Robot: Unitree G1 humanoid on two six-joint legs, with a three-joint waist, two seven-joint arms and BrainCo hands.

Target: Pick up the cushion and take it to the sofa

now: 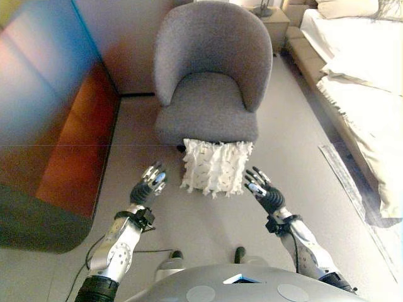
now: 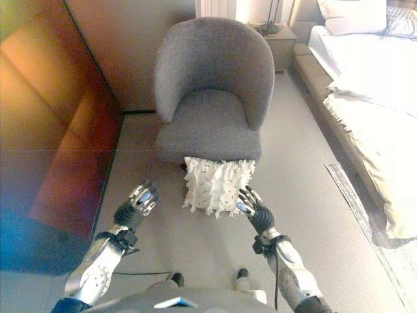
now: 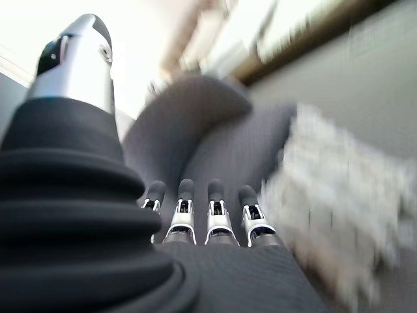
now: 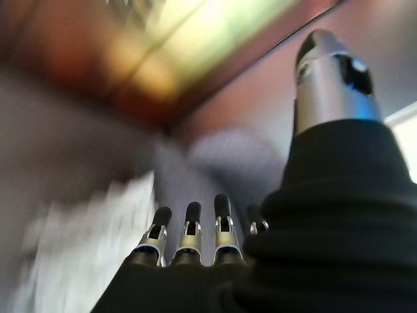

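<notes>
A white tufted cushion (image 1: pixel 216 167) stands on the floor, leaning against the front of a grey armchair (image 1: pixel 211 82). My left hand (image 1: pixel 151 180) is open, held above the floor a little to the left of the cushion, apart from it. My right hand (image 1: pixel 261 187) is open, just right of the cushion's lower right corner, very near it. Both wrist views show straight fingers with the cushion (image 3: pixel 332 195) (image 4: pixel 91 248) past them. Neither hand holds anything.
A glossy, multicoloured panel (image 1: pixel 56 126) runs along the left side. A bed with light covers (image 1: pixel 365 82) lies on the right, with a rug (image 1: pixel 352 195) beside it. A bedside table with a lamp (image 1: pixel 271 16) stands behind the armchair.
</notes>
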